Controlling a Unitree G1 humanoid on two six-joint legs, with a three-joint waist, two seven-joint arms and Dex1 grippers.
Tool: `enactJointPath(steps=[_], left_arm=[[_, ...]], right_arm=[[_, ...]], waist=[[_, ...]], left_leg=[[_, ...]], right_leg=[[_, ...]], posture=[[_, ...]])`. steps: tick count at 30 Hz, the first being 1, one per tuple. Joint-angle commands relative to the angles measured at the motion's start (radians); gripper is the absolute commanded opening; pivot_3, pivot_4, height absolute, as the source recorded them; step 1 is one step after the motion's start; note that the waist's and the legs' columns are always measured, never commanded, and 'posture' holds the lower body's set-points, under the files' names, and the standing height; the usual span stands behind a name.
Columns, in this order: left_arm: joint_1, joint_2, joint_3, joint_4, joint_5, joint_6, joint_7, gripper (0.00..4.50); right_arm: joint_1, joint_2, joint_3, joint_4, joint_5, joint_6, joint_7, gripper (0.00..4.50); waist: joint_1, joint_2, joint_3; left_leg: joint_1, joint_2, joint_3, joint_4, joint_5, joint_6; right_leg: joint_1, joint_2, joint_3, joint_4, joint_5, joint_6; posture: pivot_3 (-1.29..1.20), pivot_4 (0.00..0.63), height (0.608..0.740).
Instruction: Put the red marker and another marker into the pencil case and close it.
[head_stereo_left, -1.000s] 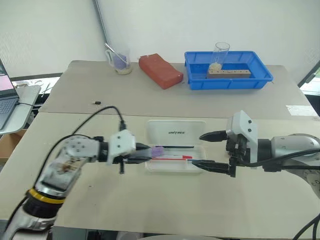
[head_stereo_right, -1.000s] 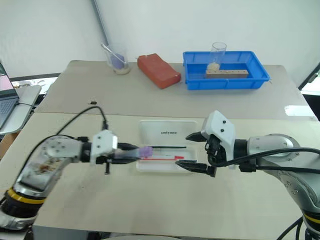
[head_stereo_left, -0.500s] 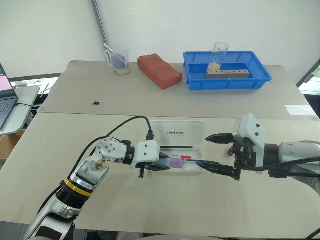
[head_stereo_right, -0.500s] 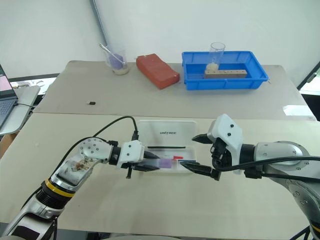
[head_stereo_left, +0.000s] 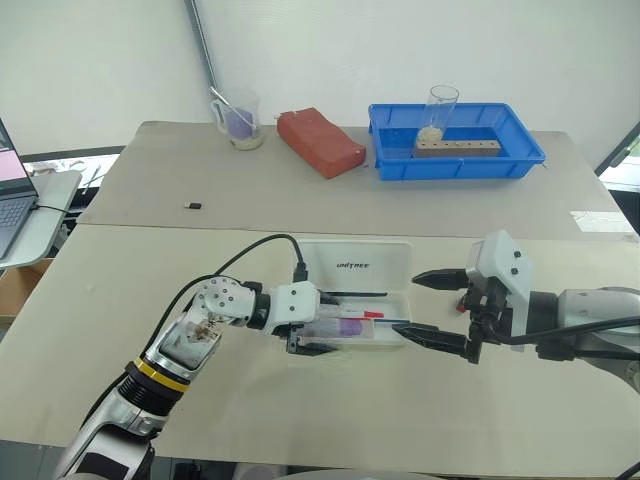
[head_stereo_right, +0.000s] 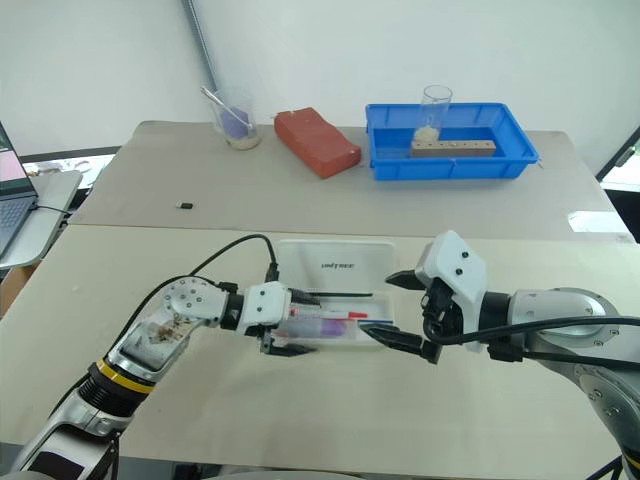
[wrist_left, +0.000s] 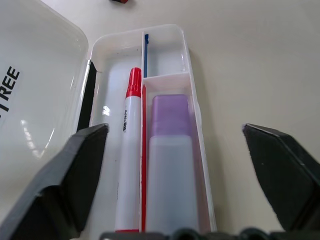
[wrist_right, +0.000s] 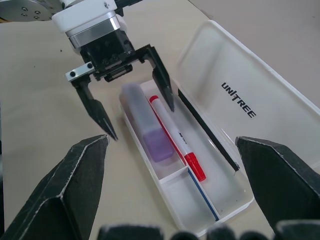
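The table (head_stereo_left: 420, 400) spans the lower two thirds of the frame, a seam running across its middle. The left arm comes in from the lower left, elbow bent, its forearm angled up and rightward. The left pincer (wrist_right: 131, 95) is spread wide and empty, one finger over the open pencil case (head_stereo_left: 353, 296) near its hinge side, the other outside the near wall over the table. The right arm enters from the right edge, lying almost level and aimed leftward; the right pincer (head_stereo_left: 428, 308) is also spread wide and empty, its lower finger tip at the case's right end, its upper finger above the table beside the lid's right edge.

At upper right stands a blue tray (head_stereo_left: 524, 162) holding a clear glass (head_stereo_left: 437, 115) and a wooden block (head_stereo_left: 457, 147). Left of it lies a red brick-shaped block (head_stereo_left: 320, 142), and further left a clear cup (head_stereo_left: 238, 120) with purple contents. A laptop (head_stereo_left: 15, 195) sits at the left edge of the frame.

The pencil case lies at centre frame, lid flung back flat on the table. Inside, the lavender marker (wrist_left: 170, 165) fills the compartment by the near wall, its purple cap toward the right pincer. Just beside it lies the red marker (wrist_left: 129, 150), with a thin red pen stick (wrist_left: 143, 160) between them. A thin blue pen stick (wrist_left: 146, 57) lies in the small end compartment. A small black object (head_stereo_left: 194, 206) rests on the table at middle left.
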Motion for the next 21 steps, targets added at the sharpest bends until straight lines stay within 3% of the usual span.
enactJointPath(steps=[1, 10, 13, 21], left_arm=[[0.005, 0.006, 0.028, -0.045, -0.028, 0.002, -0.003, 4.45], [0.028, 0.162, 0.191, -0.094, -0.147, 0.026, -0.086, 4.45], [0.013, 0.209, 0.225, -0.087, -0.132, -0.087, -0.124, 4.45], [-0.113, 0.131, 0.288, -0.176, -0.296, 0.067, -0.058, 4.45]], right_arm=[[0.001, -0.012, -0.026, -0.015, 0.000, -0.014, 0.003, 4.50], [0.142, -0.024, -0.072, 0.113, -0.189, -0.080, 0.000, 4.50], [0.167, 0.022, -0.092, 0.174, -0.241, -0.079, -0.061, 4.50], [0.139, 0.213, -0.068, 0.245, -0.341, 0.038, -0.303, 4.50]], waist=[[0.000, 0.000, 0.000], [0.000, 0.000, 0.000], [0.001, 0.000, 0.000], [0.001, 0.001, 0.000]], left_leg=[[0.000, 0.000, 0.000, 0.000, 0.000, 0.000], [0.000, 0.000, 0.000, 0.000, 0.000, 0.000], [0.001, 0.000, 0.000, 0.000, 0.000, 0.000], [-0.002, 0.000, 0.000, 0.003, 0.000, 0.000]], right_leg=[[0.000, 0.000, 0.000, 0.000, 0.000, 0.000], [0.000, 0.000, 0.000, 0.000, 0.000, 0.000], [0.000, -0.001, -0.001, 0.000, 0.000, 0.000], [0.000, 0.000, -0.001, 0.001, 0.000, 0.001]], posture=[[0.00, 0.150, 0.740], [0.00, 0.150, 0.740], [0.00, 0.150, 0.740], [0.00, 0.150, 0.740]])
